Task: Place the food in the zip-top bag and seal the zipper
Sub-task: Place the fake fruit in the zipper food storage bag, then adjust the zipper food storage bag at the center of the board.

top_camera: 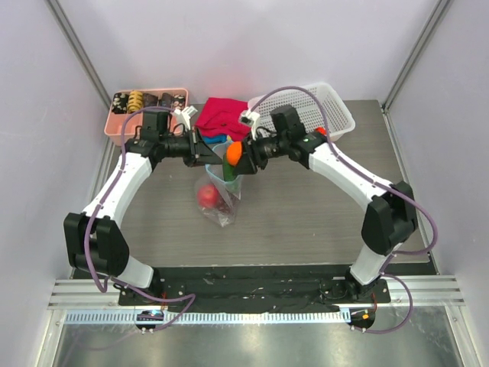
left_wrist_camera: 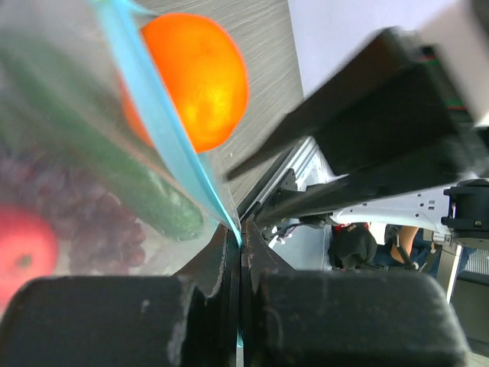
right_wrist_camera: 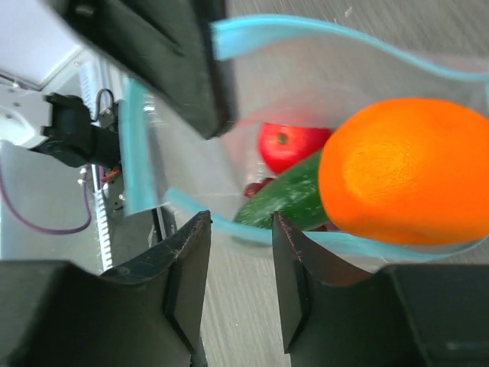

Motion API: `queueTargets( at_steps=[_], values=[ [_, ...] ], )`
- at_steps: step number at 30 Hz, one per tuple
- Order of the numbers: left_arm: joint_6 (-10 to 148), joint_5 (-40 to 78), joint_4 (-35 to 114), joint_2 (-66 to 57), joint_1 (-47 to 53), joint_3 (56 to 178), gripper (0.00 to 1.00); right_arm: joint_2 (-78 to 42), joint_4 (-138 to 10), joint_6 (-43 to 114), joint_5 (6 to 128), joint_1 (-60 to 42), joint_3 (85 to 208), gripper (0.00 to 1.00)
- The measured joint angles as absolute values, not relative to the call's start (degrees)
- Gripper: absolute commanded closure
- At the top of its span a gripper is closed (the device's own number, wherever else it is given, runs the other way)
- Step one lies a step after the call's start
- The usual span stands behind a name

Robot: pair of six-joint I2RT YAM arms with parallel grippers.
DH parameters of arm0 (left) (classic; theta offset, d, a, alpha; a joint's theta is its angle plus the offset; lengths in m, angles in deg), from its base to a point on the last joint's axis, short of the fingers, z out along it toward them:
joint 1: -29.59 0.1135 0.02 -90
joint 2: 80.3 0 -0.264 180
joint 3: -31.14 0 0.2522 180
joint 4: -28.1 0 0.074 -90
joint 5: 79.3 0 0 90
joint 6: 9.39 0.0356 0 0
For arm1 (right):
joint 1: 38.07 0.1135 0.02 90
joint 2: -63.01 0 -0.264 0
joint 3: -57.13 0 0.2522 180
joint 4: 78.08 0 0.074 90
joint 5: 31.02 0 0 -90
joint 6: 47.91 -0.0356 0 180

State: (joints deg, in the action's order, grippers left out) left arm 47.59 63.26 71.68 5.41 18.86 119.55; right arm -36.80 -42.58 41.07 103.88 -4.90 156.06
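Note:
The clear zip-top bag [top_camera: 218, 191] hangs in mid-table. My left gripper [left_wrist_camera: 241, 238] is shut on one end of its blue zipper [left_wrist_camera: 157, 115] and holds the mouth up. Through the plastic I see a green cucumber [left_wrist_camera: 114, 172], a red tomato [left_wrist_camera: 21, 252] and dark grapes [left_wrist_camera: 95, 225]. The orange [right_wrist_camera: 405, 172] sits in the open mouth, on top of the cucumber [right_wrist_camera: 286, 200] and above the tomato [right_wrist_camera: 286, 145]. My right gripper [right_wrist_camera: 239, 228] stands open at the mouth's near edge, with the blue zipper between its fingers. Seen from above, both grippers [top_camera: 208, 153] [top_camera: 243, 159] meet over the bag, with the orange [top_camera: 234, 153] between them.
A pink divided tray [top_camera: 114, 126] with dark snack pieces stands at the back left. A red cloth [top_camera: 221, 115] lies behind the grippers. A white mesh basket [top_camera: 336, 111] stands at the back right, with a small red piece [top_camera: 322, 131] at its near edge.

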Motion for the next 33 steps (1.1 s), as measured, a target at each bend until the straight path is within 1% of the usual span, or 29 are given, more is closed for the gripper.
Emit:
queueTargets(
  at_steps=[1, 3, 4, 6, 10, 13, 18, 23, 28, 33],
  values=[
    [47.61, 63.5, 71.48, 5.41, 18.86, 119.53, 1.0, -35.55, -42.19, 41.42, 104.67, -5.47, 156.06, 0.47],
    [47.66, 63.93, 70.96, 5.41, 18.89, 119.4, 1.0, -33.52, -41.92, 41.37, 107.21, -7.11, 156.04, 0.41],
    [47.7, 64.24, 70.65, 5.41, 18.89, 119.2, 1.0, -32.88, -41.92, 40.72, 108.65, -8.53, 156.04, 0.34],
    [47.81, 64.76, 70.0, 5.41, 18.89, 118.65, 1.0, -32.45, -42.03, 38.82, 111.36, -12.03, 156.04, 0.3],
    [47.79, 65.09, 68.58, 5.41, 18.89, 117.34, 1.0, -32.49, -43.34, 34.77, 112.02, -18.21, 153.83, 0.3],
    [47.68, 65.38, 68.14, 5.41, 18.89, 116.95, 1.0, -32.49, -45.22, 30.82, 110.86, -20.18, 150.46, 0.31],
    [47.64, 65.62, 67.51, 5.41, 18.89, 116.95, 1.0, -32.6, -51.3, 23.71, 110.75, -19.02, 142.49, 0.31],
    [47.61, 66.03, 67.16, 5.39, 18.89, 116.75, 1.0, -34.06, -61.05, 14.99, 111.25, -18.28, 135.49, 0.28],
    [47.61, 66.21, 67.05, 5.39, 18.89, 116.64, 1.0, -36.82, -70.14, 8.09, 111.49, -17.36, 135.16, 0.28],
    [47.61, 66.23, 67.0, 5.34, 18.89, 116.64, 1.0, -38.59, -78.08, 2.67, 112.12, -15.66, 135.16, 0.34]
  ],
)
